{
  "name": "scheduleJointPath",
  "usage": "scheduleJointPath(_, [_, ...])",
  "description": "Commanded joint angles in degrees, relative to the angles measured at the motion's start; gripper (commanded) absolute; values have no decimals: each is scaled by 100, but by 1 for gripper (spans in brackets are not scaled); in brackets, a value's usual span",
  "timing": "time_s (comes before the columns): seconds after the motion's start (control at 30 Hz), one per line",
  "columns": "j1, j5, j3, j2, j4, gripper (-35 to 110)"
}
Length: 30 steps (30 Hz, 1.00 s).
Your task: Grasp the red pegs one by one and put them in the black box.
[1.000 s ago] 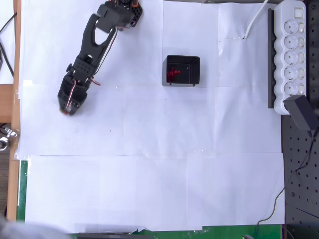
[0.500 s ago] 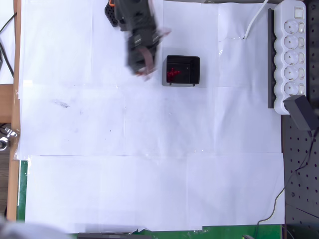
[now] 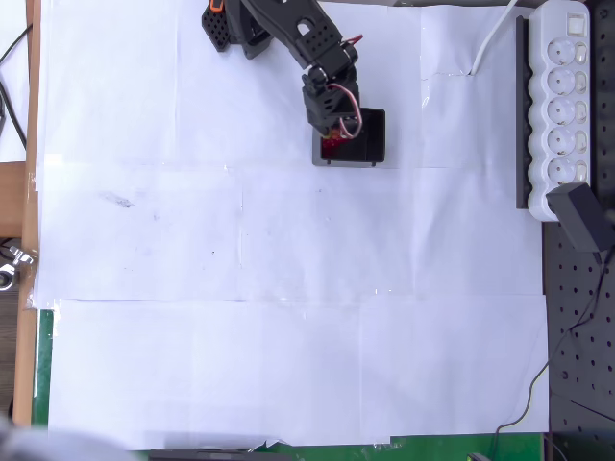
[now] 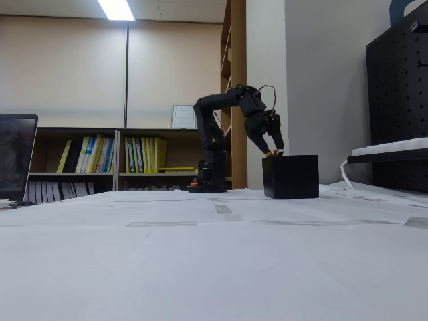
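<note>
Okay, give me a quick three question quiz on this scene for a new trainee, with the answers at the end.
1. True or false: the gripper hangs over the black box.
2. Which edge of the overhead view is the white power strip on: left or right?
3. What colour are the pegs seen inside the box?

Key:
1. True, at the box's left part in the overhead view.
2. Right.
3. Red.
</note>
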<state>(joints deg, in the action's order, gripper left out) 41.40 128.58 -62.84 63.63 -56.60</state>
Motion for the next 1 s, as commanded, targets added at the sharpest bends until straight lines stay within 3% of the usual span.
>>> scheduleJointPath(0.0, [246,88,-202,105,149,0])
scheduleJointPath(0.43, [18,-35,-571,-475,-624,22])
scheduleJointPath(0.67, [-1608,-308,-1362,-1723,-1090,21])
scheduleJointPath(0.93, [-3366,-2224,2338,-4131,202,21])
scheduleJointPath(0.97, [-3445,-2285,2812,-4509,308,14])
